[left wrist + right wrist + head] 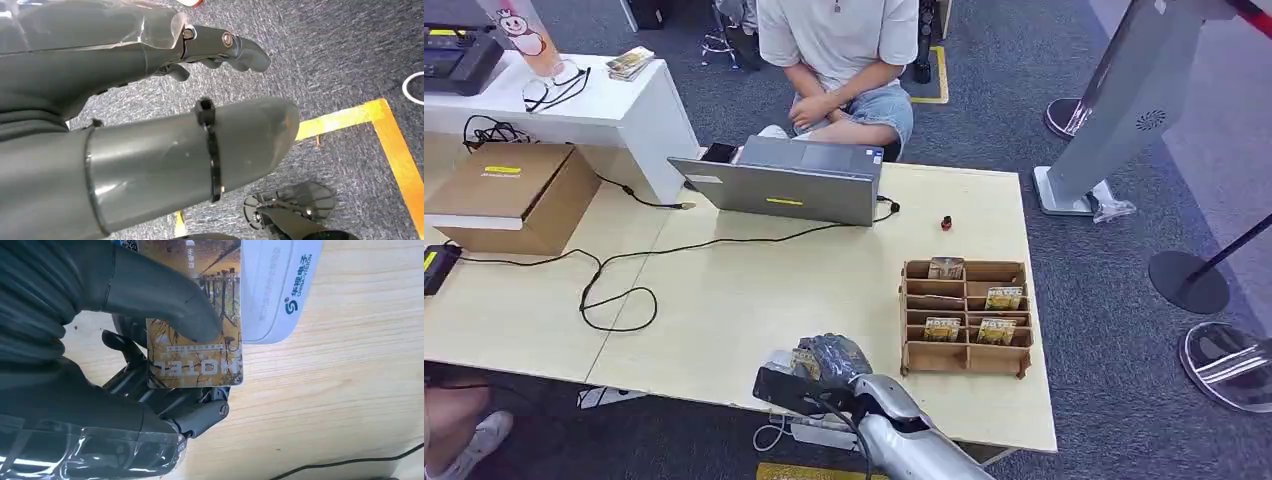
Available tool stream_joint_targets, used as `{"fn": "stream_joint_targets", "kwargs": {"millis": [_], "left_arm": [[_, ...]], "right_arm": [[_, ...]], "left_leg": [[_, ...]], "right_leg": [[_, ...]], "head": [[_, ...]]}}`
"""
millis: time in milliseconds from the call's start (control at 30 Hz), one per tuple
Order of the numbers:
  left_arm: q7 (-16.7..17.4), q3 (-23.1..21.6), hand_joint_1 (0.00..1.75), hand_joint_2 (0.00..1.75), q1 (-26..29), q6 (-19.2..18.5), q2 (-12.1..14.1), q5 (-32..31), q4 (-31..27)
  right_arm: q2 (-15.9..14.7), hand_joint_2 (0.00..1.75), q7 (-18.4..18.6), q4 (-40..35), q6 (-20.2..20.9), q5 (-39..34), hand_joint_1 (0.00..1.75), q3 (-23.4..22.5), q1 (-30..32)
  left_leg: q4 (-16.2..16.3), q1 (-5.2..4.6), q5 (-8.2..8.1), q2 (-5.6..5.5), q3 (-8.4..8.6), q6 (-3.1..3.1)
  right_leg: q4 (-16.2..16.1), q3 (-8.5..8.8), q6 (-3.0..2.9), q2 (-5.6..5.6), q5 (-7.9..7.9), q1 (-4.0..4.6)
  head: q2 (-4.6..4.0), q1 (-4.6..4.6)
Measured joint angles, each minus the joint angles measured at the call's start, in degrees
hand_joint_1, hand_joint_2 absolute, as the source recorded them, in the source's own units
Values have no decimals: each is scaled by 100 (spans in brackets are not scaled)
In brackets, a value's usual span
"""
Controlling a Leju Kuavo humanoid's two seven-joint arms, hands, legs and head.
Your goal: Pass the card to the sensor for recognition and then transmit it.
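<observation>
We see a pale wood tabletop (724, 300) on grey-blue carpet (1114, 300), carrying a laptop (784, 185) and a card rack (966, 318). Our right hand (125, 340) pinches a card (200, 347) reading "HOTEL" over a white sensor (280, 285) printed "CHINAVISION". Our left hand (150, 100) hangs above the carpet, fingers apart, holding nothing.

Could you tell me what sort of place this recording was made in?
Probably an office or lab set up as a test station: a carpeted floor, a light wooden table with a laptop and loose cables, a wooden card rack, and a seated person watching.
</observation>
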Motion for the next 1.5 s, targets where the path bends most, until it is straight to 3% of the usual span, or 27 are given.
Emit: {"fn": "stream_joint_targets", "kwargs": {"millis": [800, 1500], "left_arm": [[2, -26, 0, 0, -17, 42, -59, -13, 0], [-22, -26, 0, 0, -9, -7, 44, 72, 0]], "right_arm": [[35, 175, -90, 24, -68, 83, 175, 0, -19], [-114, 175, -197, -1001, 26, -66, 175, -4, 107]], "left_leg": [[0, 0, 0, 1, 1, 0], [0, 0, 0, 2, 0, 0]], "right_leg": [[0, 0, 0, 1, 1, 0], [0, -2, -1, 2, 1, 0]], "head": [[0, 0], [0, -2]]}}
